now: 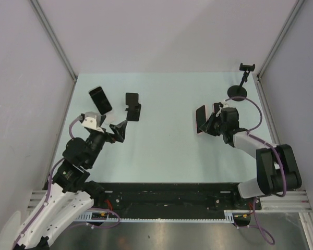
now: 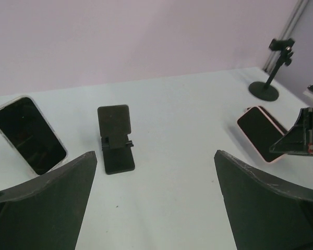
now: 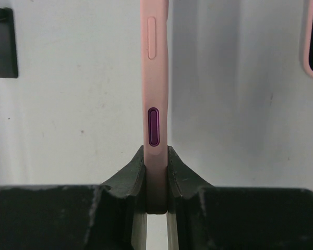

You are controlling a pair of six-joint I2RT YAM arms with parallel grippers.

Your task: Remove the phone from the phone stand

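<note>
1. Black fingers (image 2: 47,203) of your left gripper (image 1: 119,130) stand spread wide apart, well above the pale table (image 1: 167,156) on the left side
2. Your right gripper (image 1: 211,125) is pinching the pink-cased phone (image 3: 155,78). Your wrist view shows it edge-on, its lower end wedged between both pads (image 3: 126,174) and its side buttons facing the camera
3. From above, you see that phone at the tips of the right gripper, on the gripper's left, tilted with its dark screen showing. You cannot tell whether its lower edge touches the table
4. Further back on the left half stands the folding phone stand (image 1: 133,107), just beyond your left gripper and well apart from the held phone
5. Beside that stand, on its left and not touching it, a second phone (image 1: 100,99) in a pale case leans propped up with its screen showing
6. Farthest back on the right you have a round-based clamp stand (image 1: 239,92), upright near the corner. It is behind your right gripper, near the held phone but apart from it
</note>
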